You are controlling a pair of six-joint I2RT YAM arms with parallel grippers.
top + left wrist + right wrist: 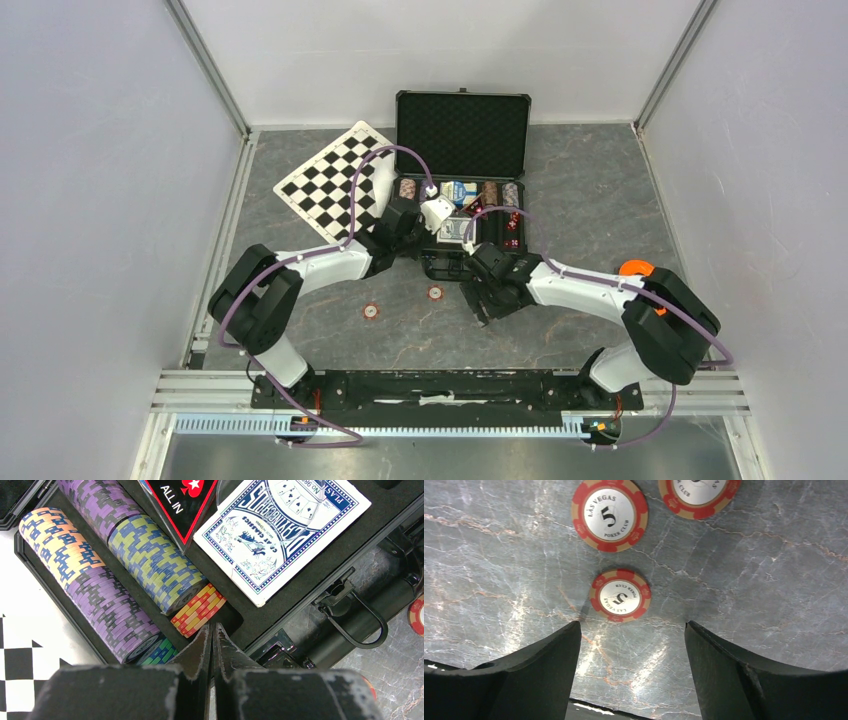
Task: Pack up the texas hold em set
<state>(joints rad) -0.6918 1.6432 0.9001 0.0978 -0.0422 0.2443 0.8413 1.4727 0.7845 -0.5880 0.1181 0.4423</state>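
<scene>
Just ahead of the wide-open right pincer (632,624) lies a red chip (620,595), untouched.

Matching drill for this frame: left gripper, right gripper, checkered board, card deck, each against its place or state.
1. left gripper
2. right gripper
3. checkered board
4. card deck

A. lying in the foam of the case
B. open, loose red chips on the table just ahead
C. on the table, left of the case
D. shut, above the chip rows

Pairs: 1-D, 2-B, 3-C, 4-A
</scene>
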